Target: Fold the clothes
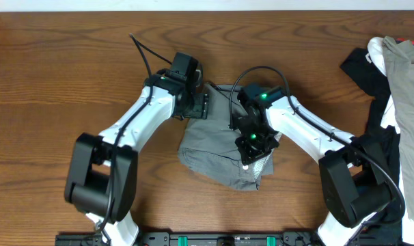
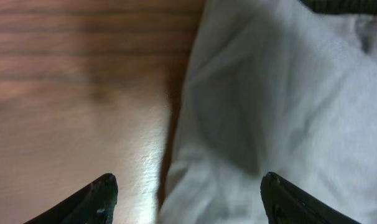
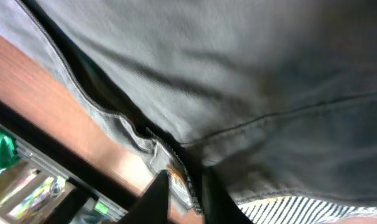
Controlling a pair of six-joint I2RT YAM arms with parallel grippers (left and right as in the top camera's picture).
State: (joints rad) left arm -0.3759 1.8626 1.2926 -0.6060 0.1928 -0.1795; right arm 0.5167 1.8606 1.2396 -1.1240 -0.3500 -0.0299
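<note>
The grey-olive shorts (image 1: 217,147) lie bunched in the middle of the table, partly folded. My left gripper (image 1: 201,106) hovers over their top left corner. In the left wrist view it (image 2: 188,198) is open, its fingertips (image 2: 104,191) wide apart over pale cloth (image 2: 282,106) and bare wood. My right gripper (image 1: 251,154) is low on the right part of the shorts. In the right wrist view it (image 3: 183,190) is slightly open and opening at a zippered edge of the shorts (image 3: 238,68), with a striped lining (image 3: 300,208) showing beside its fingers.
A heap of black, white and beige garments (image 1: 398,75) lies at the table's right edge. A black rail with green parts (image 1: 221,239) runs along the front edge. Bare wood (image 1: 57,75) spreads to the left and behind the arms.
</note>
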